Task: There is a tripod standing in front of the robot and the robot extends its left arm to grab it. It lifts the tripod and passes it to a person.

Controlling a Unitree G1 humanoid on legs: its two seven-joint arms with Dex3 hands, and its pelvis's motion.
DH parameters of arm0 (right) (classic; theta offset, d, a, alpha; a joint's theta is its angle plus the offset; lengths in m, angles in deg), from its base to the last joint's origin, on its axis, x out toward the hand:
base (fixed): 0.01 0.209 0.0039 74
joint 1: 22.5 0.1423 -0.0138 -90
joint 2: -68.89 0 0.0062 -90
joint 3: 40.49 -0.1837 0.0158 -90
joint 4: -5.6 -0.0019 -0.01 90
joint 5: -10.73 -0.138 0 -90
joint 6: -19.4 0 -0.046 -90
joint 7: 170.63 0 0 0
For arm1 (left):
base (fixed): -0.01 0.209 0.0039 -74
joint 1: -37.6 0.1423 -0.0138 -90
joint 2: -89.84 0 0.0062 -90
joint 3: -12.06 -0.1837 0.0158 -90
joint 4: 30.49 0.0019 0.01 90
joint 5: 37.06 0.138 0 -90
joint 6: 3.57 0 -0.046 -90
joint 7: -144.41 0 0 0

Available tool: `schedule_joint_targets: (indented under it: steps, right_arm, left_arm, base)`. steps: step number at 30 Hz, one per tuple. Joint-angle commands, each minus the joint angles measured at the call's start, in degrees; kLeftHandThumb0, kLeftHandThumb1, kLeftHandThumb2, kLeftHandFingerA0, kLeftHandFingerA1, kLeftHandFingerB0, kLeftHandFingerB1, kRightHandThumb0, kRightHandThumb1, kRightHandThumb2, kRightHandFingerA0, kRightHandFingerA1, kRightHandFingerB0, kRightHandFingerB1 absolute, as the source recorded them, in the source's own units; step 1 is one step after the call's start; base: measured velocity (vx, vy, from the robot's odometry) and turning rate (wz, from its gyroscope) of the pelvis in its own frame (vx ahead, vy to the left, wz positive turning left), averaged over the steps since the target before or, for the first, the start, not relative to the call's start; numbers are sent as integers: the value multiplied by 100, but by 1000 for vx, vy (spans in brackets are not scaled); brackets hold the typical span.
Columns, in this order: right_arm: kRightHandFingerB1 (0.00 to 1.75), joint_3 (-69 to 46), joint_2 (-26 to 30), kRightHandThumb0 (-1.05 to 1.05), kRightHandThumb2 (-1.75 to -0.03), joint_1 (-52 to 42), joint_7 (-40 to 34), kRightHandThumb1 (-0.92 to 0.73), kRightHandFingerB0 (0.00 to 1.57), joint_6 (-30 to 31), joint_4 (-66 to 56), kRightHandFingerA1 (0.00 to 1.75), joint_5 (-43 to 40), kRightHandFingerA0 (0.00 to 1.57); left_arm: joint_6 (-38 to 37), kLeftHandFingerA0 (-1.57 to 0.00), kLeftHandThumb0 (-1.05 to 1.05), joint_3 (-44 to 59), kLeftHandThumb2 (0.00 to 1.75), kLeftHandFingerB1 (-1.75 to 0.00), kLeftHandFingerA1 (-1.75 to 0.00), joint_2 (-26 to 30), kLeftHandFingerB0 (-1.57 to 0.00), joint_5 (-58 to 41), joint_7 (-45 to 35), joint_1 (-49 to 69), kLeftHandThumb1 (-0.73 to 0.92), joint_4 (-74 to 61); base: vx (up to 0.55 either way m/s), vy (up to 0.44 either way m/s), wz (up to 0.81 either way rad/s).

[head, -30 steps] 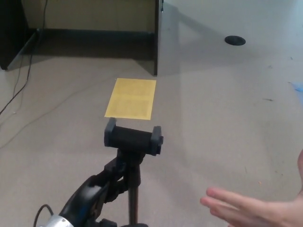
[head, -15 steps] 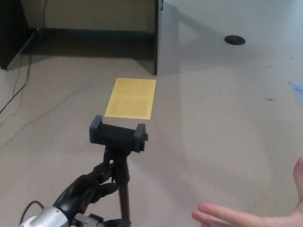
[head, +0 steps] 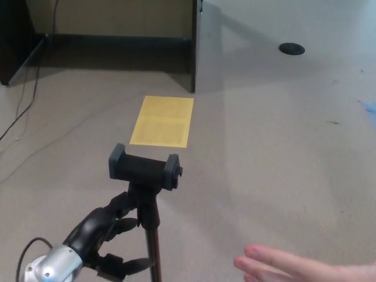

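Across the floor (head: 282,153) nothing has shifted in the last second: the yellow sheet (head: 162,121) lies in the same spot ahead of me and the dark cabinet (head: 117,35) sits behind it, so I read the camera as steady and every change as real movement.

The tripod (head: 144,176) is what moved. Its phone clamp head has travelled to my left and then nearly stopped; over the last half second it barely changed place. It stands roughly upright, its pole running down out of the bottom of the picture, so I cannot say from here whether its feet are off the floor.

My left hand (head: 106,235) has risen a little along the pole. Its black fingers (head: 117,211) now look spread beside the pole just under the head, and I cannot tell for sure whether they clamp it or merely rest against it (the pole hides the contact). I would not count the grasp as secure.

The person's hand (head: 294,270) has slid in from the right edge toward the middle of the bottom edge, fingers extended toward the pole but apart from it. That tells me the handover is close: 1 receiver ready, the tripod not yet delivered. My right hand does not show.
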Motion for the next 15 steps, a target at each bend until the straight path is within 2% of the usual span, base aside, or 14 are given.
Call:
schedule_joint_targets:
  steps: [1,3,4,5,9,10,11,14,15]
  right_arm:
    - [34,7,64,-37,-60,40,23,-69,43,66,50,40,38,64]
    - [34,4,76,-38,-61,42,86,-70,43,95,32,40,22,65]
    - [34,5,79,-37,-60,48,114,-70,43,104,34,40,18,64]
    - [34,13,83,-37,-60,62,147,-70,42,114,45,40,22,63]
    - [34,8,77,-36,-61,79,214,-70,42,161,24,39,3,61]
    - [34,-2,76,-36,-60,79,237,-70,42,156,26,39,-10,62]
    - [46,-1,81,-44,-82,72,247,-58,36,132,18,52,-11,53]
    - [45,-27,98,-44,-82,52,275,-58,35,37,19,52,-39,52]
    - [34,-69,88,-36,-61,31,312,-70,41,-7,3,40,-97,60]
  left_arm:
    - [-246,-3,-31,-6,81,-48,-48,-120,0,-5,-77,-30,20,-97]
    - [-165,-3,-31,-60,80,-48,-48,-154,-1,38,-86,2,18,-251]
    - [-123,-27,-56,-77,54,-24,-36,-178,-9,27,-102,18,41,-319]
    - [-46,-2,-31,-113,79,-48,-47,-216,0,11,-138,45,17,-434]
    - [229,-1,-30,-284,80,-48,-48,-240,0,148,-153,105,19,-761]
    - [258,-14,-58,-304,67,-24,-40,-273,-7,107,-177,124,37,-808]
    - [227,-13,-62,-387,69,-23,-41,-309,-6,175,-166,95,38,-779]
    - [296,-11,-63,-510,67,-21,-40,-375,-5,229,-165,77,38,-844]
    - [332,-12,-63,-539,68,-22,-40,-407,-5,253,-135,79,38,-869]
  base:
    - [0,0,0]
    - [0,0,0]
    - [0,0,0]
    - [0,0,0]
    - [0,0,0]
    - [0,0,0]
    - [0,0,0]
    - [0,0,0]
    - [0,0,0]
